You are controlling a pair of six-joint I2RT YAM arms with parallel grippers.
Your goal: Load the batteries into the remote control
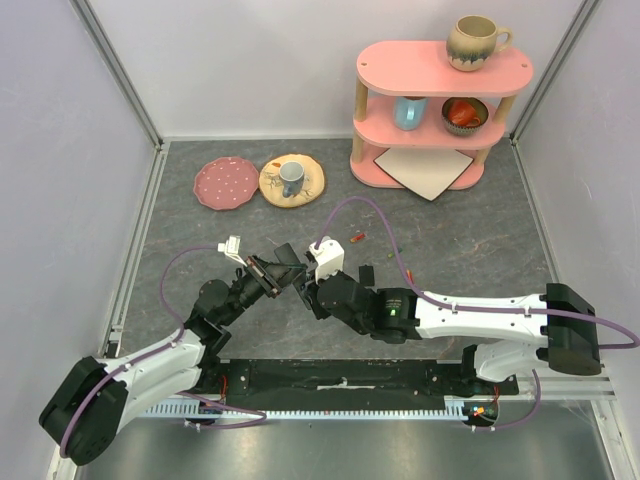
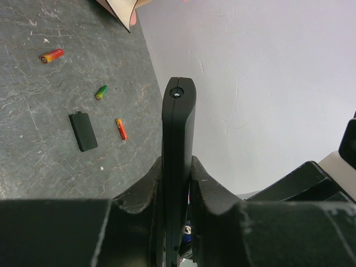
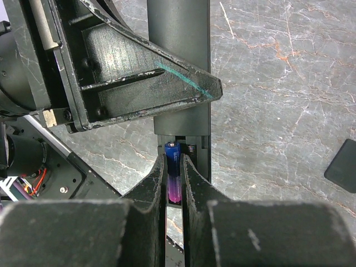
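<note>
Sitting between right jaws: blue battery (image 3: 173, 167)

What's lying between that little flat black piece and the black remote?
One small red-and-orange battery lies between the flat black piece and the remote control; the left wrist view shows it.

The remote (image 2: 178, 122) vanishes at its lower end inside the left gripper (image 2: 177, 166). The right gripper (image 3: 173, 160) hides the sides of the battery (image 3: 173, 179); the cover (image 3: 342, 167) is cut off at the edge.
</note>
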